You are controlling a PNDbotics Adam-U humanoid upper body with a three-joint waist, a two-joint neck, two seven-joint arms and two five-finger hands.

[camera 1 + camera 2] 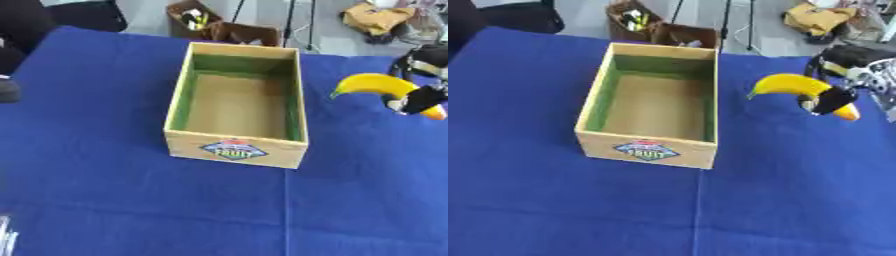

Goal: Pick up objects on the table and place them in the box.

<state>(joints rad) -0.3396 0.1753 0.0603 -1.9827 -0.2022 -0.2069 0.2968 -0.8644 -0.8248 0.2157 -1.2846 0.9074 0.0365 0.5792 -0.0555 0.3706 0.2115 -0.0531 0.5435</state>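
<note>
Left eye view. The right hand [426, 97] enters at the right edge of the frame, its dark fingers curled around the thick end of a banana [374, 83]. The banana is held clear of the blue tablecloth [105, 190], in the right-centre of the frame, beside the wooden box [236, 150] but outside its right wall. The box stands in the centre, open at the top, and appears empty, with a printed label on its near face. A pale sliver at the lower left corner may be the left hand; its state cannot be told.

Risks, as judged: the grip sits near one end, so the long free end could swing or twist out of the fingers in transit. The curved tip points towards the box and could strike the right wall if the carry runs low, shoving the box or knocking the fruit free. A release made short of the rim would drop it on the cloth.

Right eye view. The banana shows more fully in the upper right: bright yellow, smoothly curved, greenish at the tip nearest the box, orange-tinted at the gripped end. The surface looks glossy and unmarked, more like a plastic model than real fruit, though that cannot be confirmed. Cardboard cartons [658, 25] lie beyond the table at the top.
</note>
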